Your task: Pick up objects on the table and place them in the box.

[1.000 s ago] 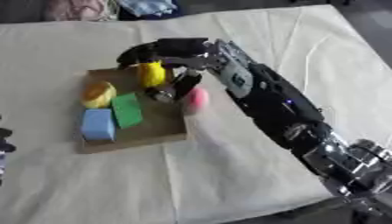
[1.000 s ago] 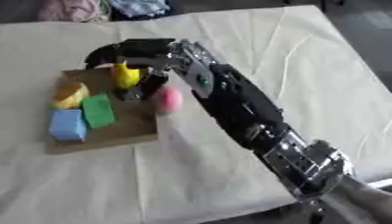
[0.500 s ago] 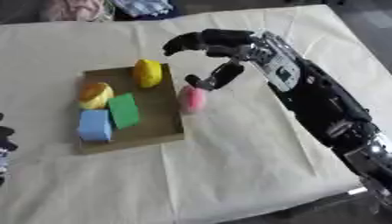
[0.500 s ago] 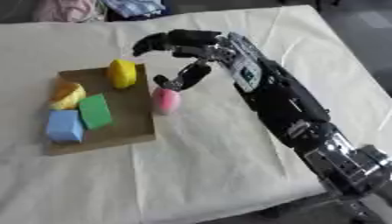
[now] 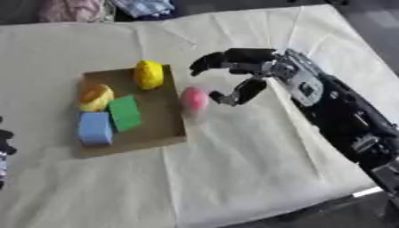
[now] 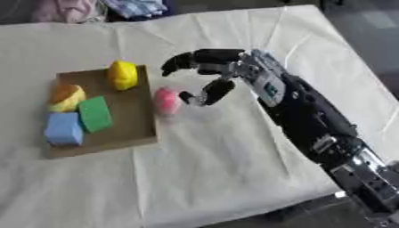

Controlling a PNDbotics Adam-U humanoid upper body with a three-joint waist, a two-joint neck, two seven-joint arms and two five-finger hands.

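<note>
At the lower left edge the left hand [image 5: 5,147] shows only as a dark sliver; I cannot tell its fingers. The flat brown box [image 5: 168,129], left of centre on the desk [image 5: 257,178], holds a blue block [image 5: 95,128], orange piece [image 5: 95,97], green block [image 5: 124,113] and yellow object [image 5: 149,74]. The pink object [image 5: 193,99] sits just beside the box's right edge. The right hand [image 5: 242,73] hovers beside it, fingers spread and curved, holding nothing. Best to close on both sides of it, then lift clear before crossing the box's edge.
</note>
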